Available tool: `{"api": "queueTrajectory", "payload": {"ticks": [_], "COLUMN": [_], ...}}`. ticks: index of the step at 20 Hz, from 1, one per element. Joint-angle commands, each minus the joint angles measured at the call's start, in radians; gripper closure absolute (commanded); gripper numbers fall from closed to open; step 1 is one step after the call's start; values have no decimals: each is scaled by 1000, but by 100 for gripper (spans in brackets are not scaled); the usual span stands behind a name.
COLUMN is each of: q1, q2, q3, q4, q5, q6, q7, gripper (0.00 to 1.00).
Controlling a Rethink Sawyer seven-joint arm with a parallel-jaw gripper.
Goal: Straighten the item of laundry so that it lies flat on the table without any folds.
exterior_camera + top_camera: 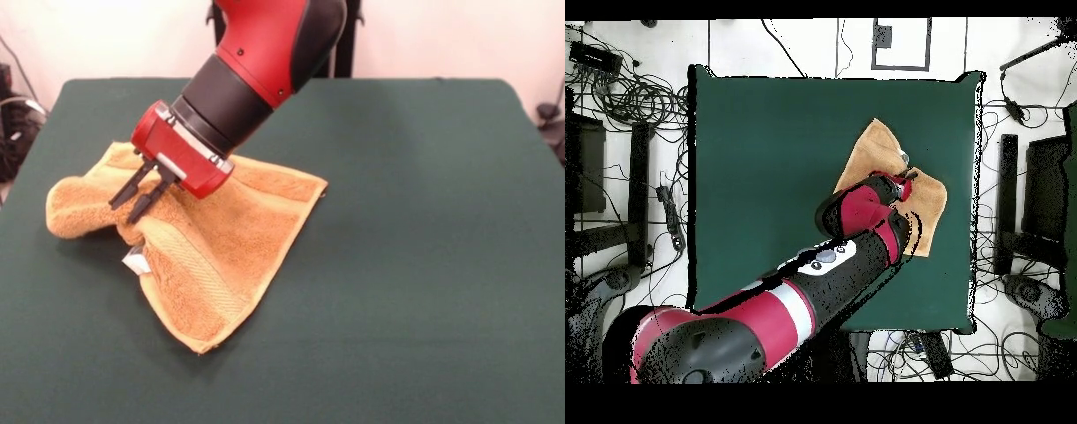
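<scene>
Rumpled orange towel on green table, jaws slightly parted, pinching its raised fold

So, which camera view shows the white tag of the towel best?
The front view. There the white tag shows plainly at the towel edge, just below the fingers, under a bunched fold. In the overhead view the arm covers much of the towel, and I can barely make out the tag.

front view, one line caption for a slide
Red arm's tool reaching onto a rumpled orange towel on the green table.
</scene>
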Motion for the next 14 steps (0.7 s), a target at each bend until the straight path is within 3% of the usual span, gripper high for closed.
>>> {"api": "queueTrajectory", "payload": {"ticks": [1, 7, 14], "q1": [38, 44, 27], "q2": [22, 32, 17], "q3": [35, 18, 68], "q4": [-51, -49, -39], "q5": [20, 33, 30], "q6": [-77, -101, -113], "q7": [136, 135, 151], "gripper": [100, 100, 100]}}
